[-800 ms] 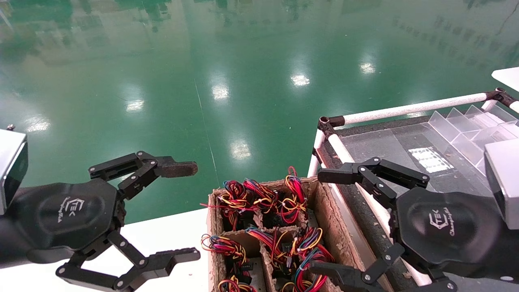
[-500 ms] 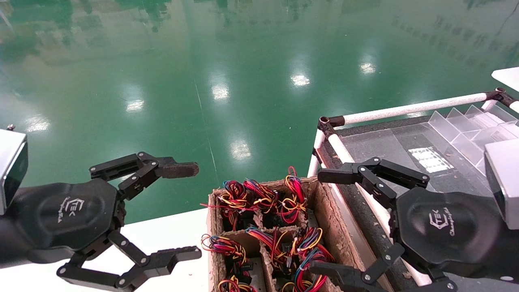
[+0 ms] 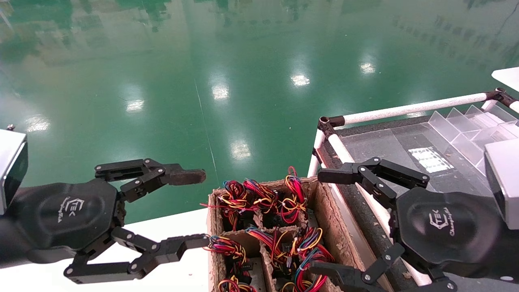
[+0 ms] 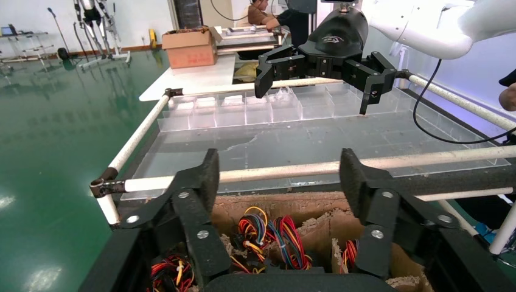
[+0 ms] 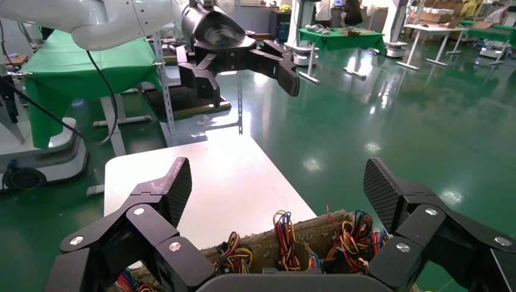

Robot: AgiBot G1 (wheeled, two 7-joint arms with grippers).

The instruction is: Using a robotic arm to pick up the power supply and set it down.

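Several power supplies sit in a brown cardboard box with compartments; their red, yellow and black wire bundles show, while the metal bodies are mostly hidden. My left gripper is open just left of the box, its lower fingertip at the box's left wall. My right gripper is open at the box's right side, holding nothing. In the left wrist view my left gripper frames the wire bundles from above. In the right wrist view my right gripper hangs over more wires.
The box rests on a white table. To its right stands a rack framed in white pipe, with a dark glossy top and clear plastic dividers. Green floor lies beyond.
My left gripper has not shifted, but its fingertips stand somewhat closer together. The right gripper has not moved.
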